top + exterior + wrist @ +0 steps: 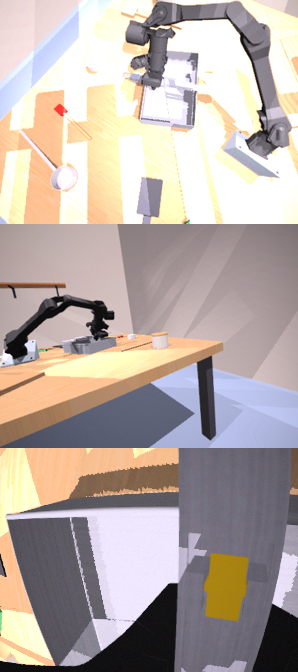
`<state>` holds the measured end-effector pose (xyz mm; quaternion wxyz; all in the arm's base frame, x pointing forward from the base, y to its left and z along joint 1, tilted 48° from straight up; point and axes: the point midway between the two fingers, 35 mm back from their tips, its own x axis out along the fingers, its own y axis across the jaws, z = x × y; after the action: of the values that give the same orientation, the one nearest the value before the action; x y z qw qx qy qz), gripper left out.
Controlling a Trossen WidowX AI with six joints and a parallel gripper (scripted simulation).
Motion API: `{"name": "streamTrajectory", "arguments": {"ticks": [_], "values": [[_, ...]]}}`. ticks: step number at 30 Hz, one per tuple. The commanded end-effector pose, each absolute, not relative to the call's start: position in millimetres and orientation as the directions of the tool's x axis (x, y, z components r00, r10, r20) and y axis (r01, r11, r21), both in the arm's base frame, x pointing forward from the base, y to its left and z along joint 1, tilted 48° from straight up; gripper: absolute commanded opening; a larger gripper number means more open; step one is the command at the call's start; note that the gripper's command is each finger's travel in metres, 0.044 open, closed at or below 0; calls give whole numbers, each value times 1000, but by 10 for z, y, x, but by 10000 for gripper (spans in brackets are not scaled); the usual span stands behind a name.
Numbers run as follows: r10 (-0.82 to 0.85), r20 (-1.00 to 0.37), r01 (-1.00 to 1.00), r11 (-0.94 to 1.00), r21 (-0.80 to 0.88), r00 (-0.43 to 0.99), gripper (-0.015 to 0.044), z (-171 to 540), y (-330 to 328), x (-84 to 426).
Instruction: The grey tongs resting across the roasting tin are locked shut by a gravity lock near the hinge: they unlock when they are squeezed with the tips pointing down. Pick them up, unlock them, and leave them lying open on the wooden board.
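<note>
The grey tongs [178,85] [232,503] lie across the middle of the roasting tin [167,125] [102,345] [35,583], with one end past its left wall in the top view. A yellow block [227,598] shows on the tongs in the wrist view. My gripper [152,85] [100,337] points down over the tin's left wall and is shut on the tongs near that end. The tongs look narrow and closed; the lock's state cannot be made out. Whether they touch the rim is unclear. The wooden board [18,382] is at the near left in the exterior view.
A red-headed spatula [61,110], a long-handled pan [64,184] and a dark turner [150,198] lie around the tin. A small white cup [92,65] [131,337] stands beyond it. A lidded jar [160,341] stands near a thin stick [137,347]. The arm's base is at the right in the top view.
</note>
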<state>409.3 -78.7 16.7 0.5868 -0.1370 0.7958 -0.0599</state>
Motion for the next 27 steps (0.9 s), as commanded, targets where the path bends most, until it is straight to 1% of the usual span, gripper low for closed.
{"name": "streamTrajectory", "arguments": {"ticks": [1,16,20,27], "values": [[-284,-923,-152,956,-251,-258,-150,491,-414,4192],[-299,-918,-156,951,-266,-259,-150,552,-344,4192],[-383,-887,-175,921,-348,-257,-150,528,-355,4171],[-582,-782,-220,811,-542,-221,-150,509,-369,4142]]}}
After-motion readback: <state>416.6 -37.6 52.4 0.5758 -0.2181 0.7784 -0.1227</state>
